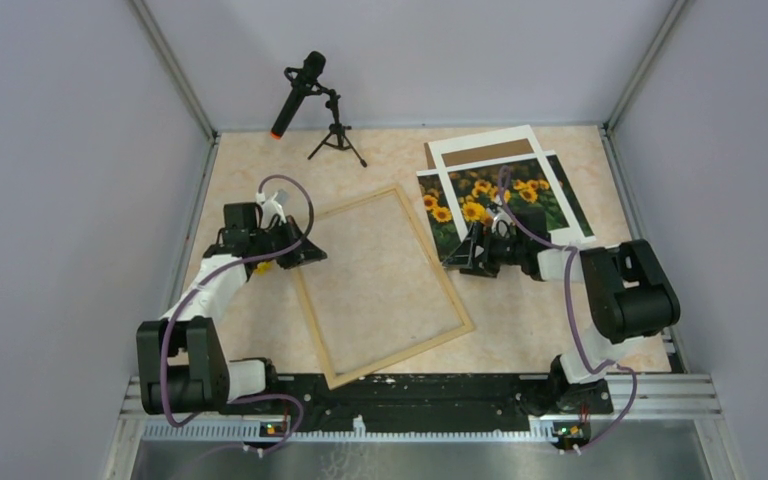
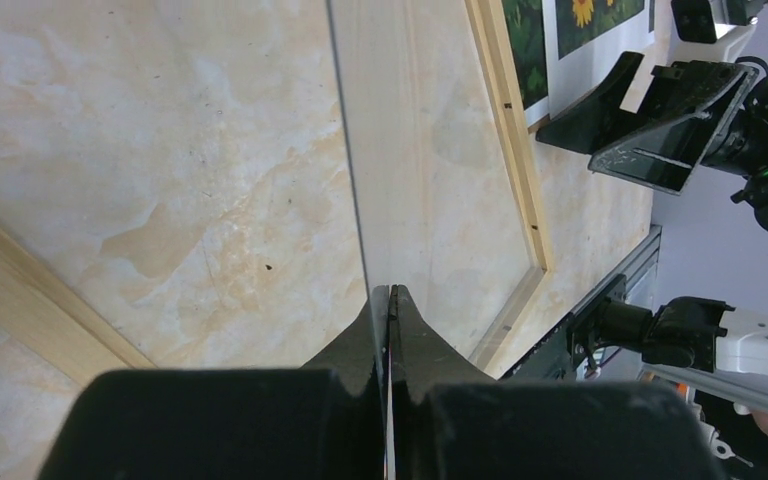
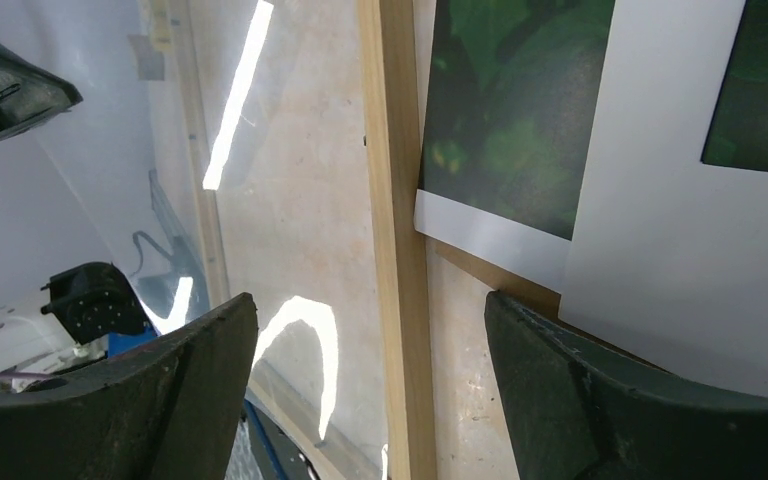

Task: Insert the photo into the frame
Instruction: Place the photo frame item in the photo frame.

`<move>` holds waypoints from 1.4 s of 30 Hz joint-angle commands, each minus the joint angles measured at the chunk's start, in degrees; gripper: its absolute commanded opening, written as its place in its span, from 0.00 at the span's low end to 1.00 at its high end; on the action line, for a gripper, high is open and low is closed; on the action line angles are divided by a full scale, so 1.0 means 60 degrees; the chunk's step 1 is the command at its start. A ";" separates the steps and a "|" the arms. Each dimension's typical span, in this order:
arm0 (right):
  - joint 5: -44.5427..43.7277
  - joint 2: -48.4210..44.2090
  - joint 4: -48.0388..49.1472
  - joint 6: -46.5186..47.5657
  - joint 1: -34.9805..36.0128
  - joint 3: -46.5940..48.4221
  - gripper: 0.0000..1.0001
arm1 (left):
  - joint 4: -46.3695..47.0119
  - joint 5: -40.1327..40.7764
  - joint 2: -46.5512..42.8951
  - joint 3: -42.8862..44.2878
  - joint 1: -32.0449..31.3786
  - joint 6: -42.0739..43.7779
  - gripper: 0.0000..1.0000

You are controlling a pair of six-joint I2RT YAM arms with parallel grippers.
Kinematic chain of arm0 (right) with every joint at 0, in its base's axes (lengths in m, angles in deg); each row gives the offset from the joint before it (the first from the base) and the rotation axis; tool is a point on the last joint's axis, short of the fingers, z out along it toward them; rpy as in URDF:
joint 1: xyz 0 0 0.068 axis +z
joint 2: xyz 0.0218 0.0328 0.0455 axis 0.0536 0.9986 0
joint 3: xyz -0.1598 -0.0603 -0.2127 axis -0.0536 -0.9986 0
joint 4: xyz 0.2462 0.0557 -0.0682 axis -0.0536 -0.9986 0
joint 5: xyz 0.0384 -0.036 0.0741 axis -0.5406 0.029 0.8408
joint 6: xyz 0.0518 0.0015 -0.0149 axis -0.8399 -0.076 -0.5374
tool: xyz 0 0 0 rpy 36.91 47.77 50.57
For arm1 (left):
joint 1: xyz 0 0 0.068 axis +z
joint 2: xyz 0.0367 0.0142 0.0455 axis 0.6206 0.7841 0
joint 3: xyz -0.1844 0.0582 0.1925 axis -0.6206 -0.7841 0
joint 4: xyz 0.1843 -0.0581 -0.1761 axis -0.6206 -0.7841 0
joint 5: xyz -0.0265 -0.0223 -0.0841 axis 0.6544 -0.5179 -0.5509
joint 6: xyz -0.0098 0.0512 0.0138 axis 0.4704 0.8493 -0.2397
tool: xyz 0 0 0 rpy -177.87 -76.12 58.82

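Filling the bottom of the left wrist view, the left gripper is pressing its fingers flat together over the frame. A thin pale line is running up from the tips, maybe the edge of a clear pane, and I cannot tell whether anything is being pinched. Across the surface, the right gripper is hanging with jaws wide apart. One finger is sitting over the frame's inside and the other over the white mat, so the frame's right rail and the near corner of the photo are both lying in the gap.

That is where trouble is waiting. Closing from this spot is likely to catch the wood rail along with the print, or to nip the mat instead, since the mat is lying on top of the photo and covering strips of it. Dragging the print out could shift the mat and the brown board too, and a thin sheet lying flat is offering little edge to bite.

Lying just right of the frame and outside it, the photo is showing yellow-orange sunflowers on dark green leaves with a thin white border, its corner right against the rail.
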 commanded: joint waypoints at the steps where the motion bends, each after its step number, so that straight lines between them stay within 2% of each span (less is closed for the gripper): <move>1: -0.0694 0.0463 0.0004 0.0565 0.0119 -0.0018 0.83 | 0.0554 -0.0429 -0.0480 -0.0068 0.0058 0.0323 0.00; 8: -0.0740 0.0477 0.0182 0.0642 0.0123 -0.0123 0.84 | 0.1307 -0.1040 -0.0495 -0.0259 0.0056 -0.0113 0.00; 26: -0.0808 0.0424 0.0355 0.0697 0.0119 -0.0290 0.86 | 0.1568 -0.1450 -0.0686 -0.0007 0.0057 -0.0027 0.00; 32: -0.0808 0.0423 0.0399 0.0684 0.0115 -0.0314 0.86 | 0.1741 -0.1530 -0.0273 0.0217 0.0060 -0.1465 0.00; 36: -0.0778 0.0408 0.0423 0.0669 0.0123 -0.0325 0.86 | 0.2713 -0.1876 0.0288 0.0146 0.0060 -0.2378 0.00; 37: -0.0773 0.0409 0.0426 0.0669 0.0116 -0.0343 0.86 | 0.2717 -0.1746 0.0415 0.0165 0.0068 -0.2409 0.02; 40: -0.0764 0.0390 0.0472 0.0668 0.0123 -0.0401 0.86 | 0.2681 -0.1468 0.0780 0.0217 0.0071 -0.2400 0.36; 42: -0.0740 0.0379 0.0521 0.0657 0.0116 -0.0445 0.86 | 0.2368 -0.1259 0.0925 0.0238 0.0071 -0.2366 0.54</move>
